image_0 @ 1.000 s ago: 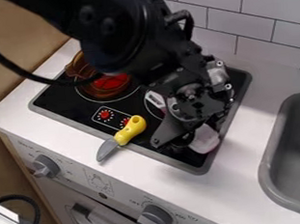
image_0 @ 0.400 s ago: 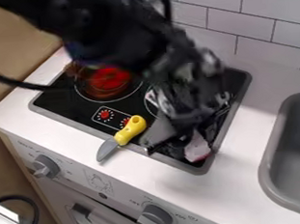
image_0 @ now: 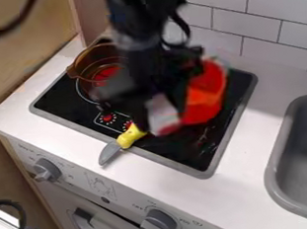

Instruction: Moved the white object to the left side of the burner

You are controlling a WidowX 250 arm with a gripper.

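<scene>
Over the middle of the black stovetop (image_0: 185,155), the gripper (image_0: 150,106) hangs, blurred and dark, shut on the white object (image_0: 161,115). This object is white with a pinkish-red lower end, and its upper part is partly hidden by the gripper. It is just right of the yellow knife handle. Part of the left burner ring (image_0: 81,94) shows beneath the amber pot, while the arm covers the right burner's area.
The amber transparent pot (image_0: 86,63) stands at the stove's back left. A knife with a yellow handle (image_0: 129,137) lies across the front edge. A red-orange shape (image_0: 204,93) is right of the gripper. The grey sink (image_0: 274,172) is at right.
The gripper and the white object have moved up and left from the stove's front right corner. The arm has swung more upright, and the red-orange shape now shows beside it.
</scene>
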